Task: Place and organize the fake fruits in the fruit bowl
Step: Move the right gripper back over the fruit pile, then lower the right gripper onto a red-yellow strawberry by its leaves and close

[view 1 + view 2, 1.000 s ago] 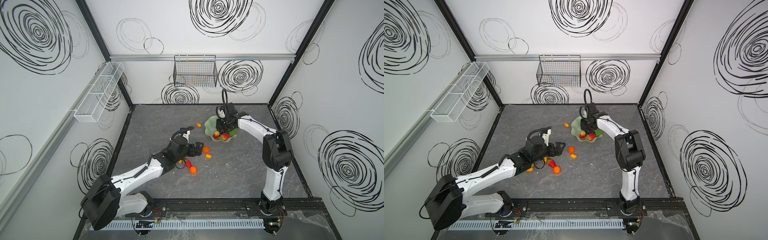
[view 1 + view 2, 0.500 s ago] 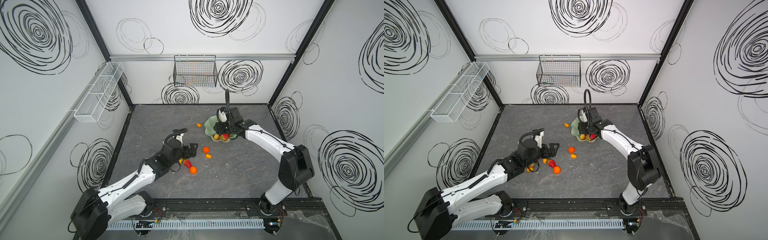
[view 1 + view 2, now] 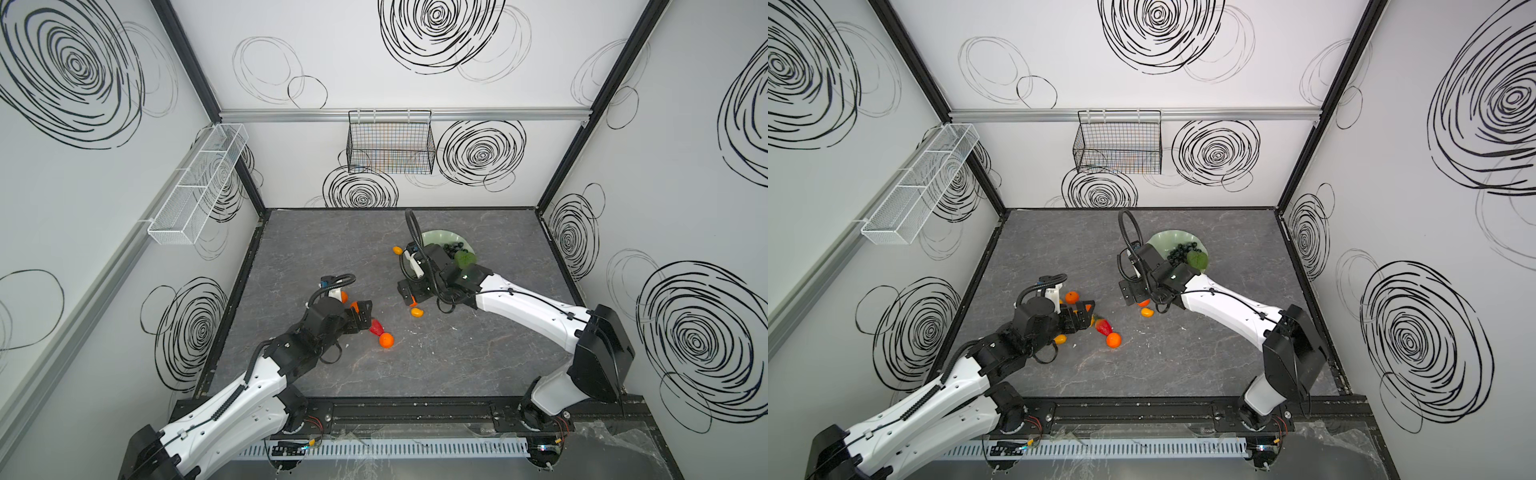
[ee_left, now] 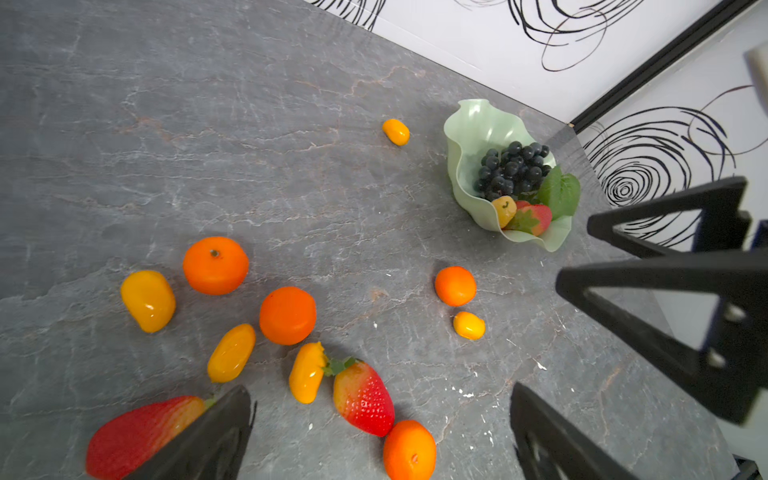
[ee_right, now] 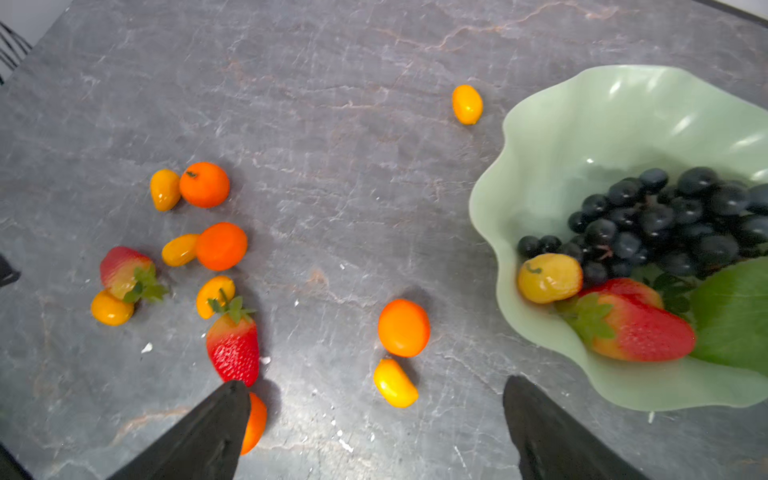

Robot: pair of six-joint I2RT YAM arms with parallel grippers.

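The right hand point(image 5: 376, 384) is seen spread, empty (left hand point(image 4: 380, 392) likewise). At lower centre, a kumquat point(image 5: 395, 382) lies just beside a tangerine point(image 5: 403, 327); either could be knocked rolling if one is pinched.

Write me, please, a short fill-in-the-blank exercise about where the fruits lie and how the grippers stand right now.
1. The dark fruit in the fruit bowl is a bunch of ____.
2. ____ round tangerines lie on the table.
3. The left gripper and the right gripper both stand ____, holding nothing.
Missing words: grapes; four; open.
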